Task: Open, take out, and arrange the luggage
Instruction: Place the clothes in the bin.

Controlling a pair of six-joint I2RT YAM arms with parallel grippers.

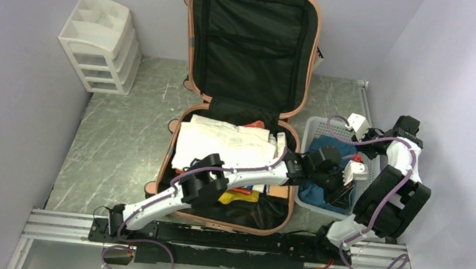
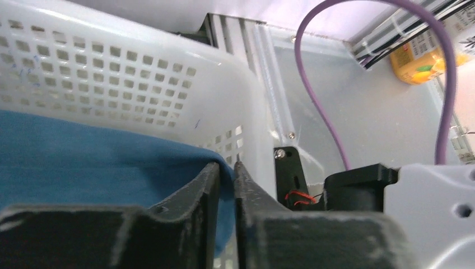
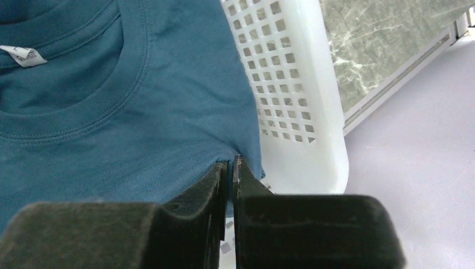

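Note:
The salmon-pink luggage [image 1: 165,167] lies open, its black-lined lid leaning on the back wall. To its right a white slotted basket [image 1: 317,124] holds a blue T-shirt [image 1: 320,147]. My left gripper [image 1: 329,175] reaches across the luggage into the basket. In the left wrist view its jaws [image 2: 226,165] are nearly together, with a fold of the T-shirt [image 2: 84,157] between them at the basket wall [image 2: 112,61]. My right gripper [image 1: 345,193] is in the basket too. Its jaws [image 3: 230,162] are shut on the edge of the T-shirt [image 3: 112,112], beside the basket wall [image 3: 291,84].
Folded white clothing [image 1: 221,143] and yellow and orange items [image 1: 242,194] fill the luggage's lower half. A white drawer unit [image 1: 101,44] stands at the back left. Walls close in on three sides. The arms' rail [image 1: 210,239] runs along the near edge.

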